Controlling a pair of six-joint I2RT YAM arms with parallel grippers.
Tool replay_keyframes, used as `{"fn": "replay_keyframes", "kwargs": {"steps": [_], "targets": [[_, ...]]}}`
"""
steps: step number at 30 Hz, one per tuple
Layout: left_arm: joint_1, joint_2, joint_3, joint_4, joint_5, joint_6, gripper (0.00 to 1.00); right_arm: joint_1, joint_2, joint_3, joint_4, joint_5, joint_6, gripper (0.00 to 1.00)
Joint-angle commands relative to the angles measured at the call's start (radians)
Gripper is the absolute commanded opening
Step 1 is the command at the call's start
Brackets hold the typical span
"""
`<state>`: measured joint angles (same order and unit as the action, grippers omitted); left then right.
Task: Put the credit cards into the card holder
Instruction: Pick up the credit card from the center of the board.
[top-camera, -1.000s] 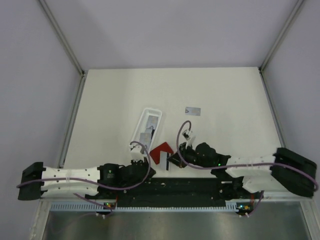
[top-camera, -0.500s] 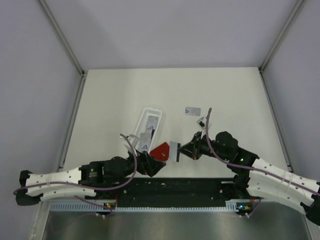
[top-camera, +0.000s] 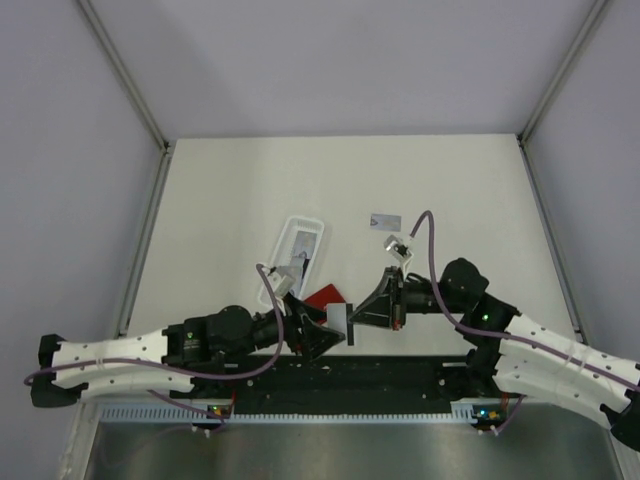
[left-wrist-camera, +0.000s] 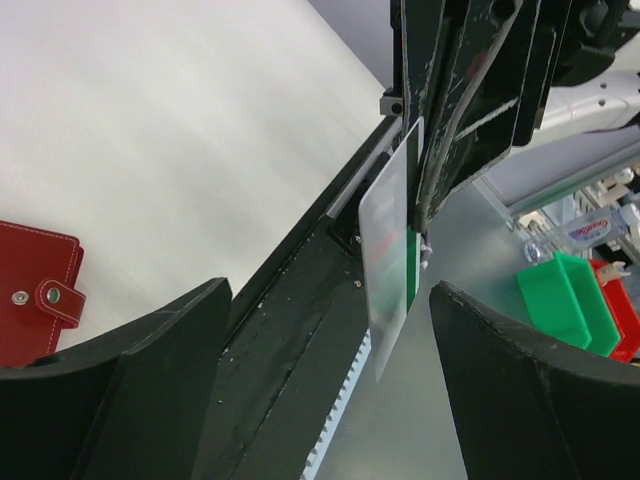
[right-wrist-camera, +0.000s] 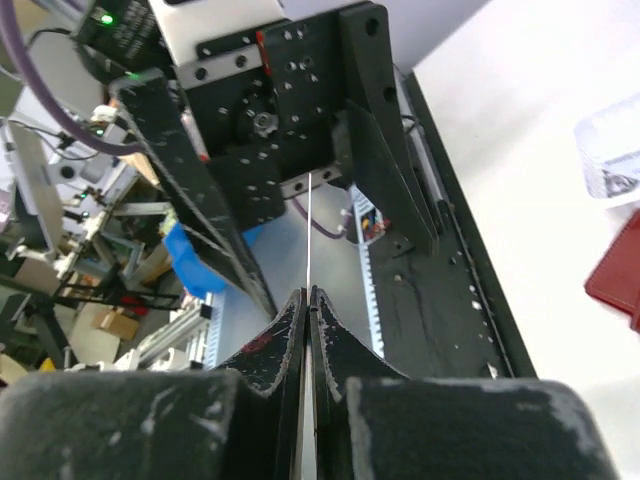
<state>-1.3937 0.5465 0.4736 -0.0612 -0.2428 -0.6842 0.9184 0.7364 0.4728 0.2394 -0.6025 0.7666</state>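
Halfway at best: the right gripper (top-camera: 358, 318), fingers clenched on one grey credit card (top-camera: 340, 322), holds it upright at lower centre between the released fingers of the left gripper (left-wrist-camera: 328, 300). The red card holder (top-camera: 325, 296) lies just behind on the tabletop (top-camera: 450, 180), apparently shut. A second card (top-camera: 386, 221) waits at upper centre, and others sit in the white tray (top-camera: 279, 250).

Red card holder (left-wrist-camera: 30, 270) with pale stitching; pale grey credit card (left-wrist-camera: 388, 250) with a black stripe; white surface (left-wrist-camera: 180, 120) beside it.
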Motion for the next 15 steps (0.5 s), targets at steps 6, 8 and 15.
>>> {"fn": "replay_keyframes", "kwargs": {"steps": [6,8,15], "targets": [[0.002,0.016,0.020,0.204,0.117,0.054,0.21,-0.036,0.006,0.020,0.184,-0.083,0.083,0.00],[0.002,0.021,0.011,0.242,0.138,0.061,0.02,-0.038,0.004,0.017,0.186,-0.074,0.089,0.20],[0.002,0.004,-0.038,0.348,0.108,0.023,0.00,-0.038,-0.002,-0.046,0.305,-0.054,0.138,0.47]]}}
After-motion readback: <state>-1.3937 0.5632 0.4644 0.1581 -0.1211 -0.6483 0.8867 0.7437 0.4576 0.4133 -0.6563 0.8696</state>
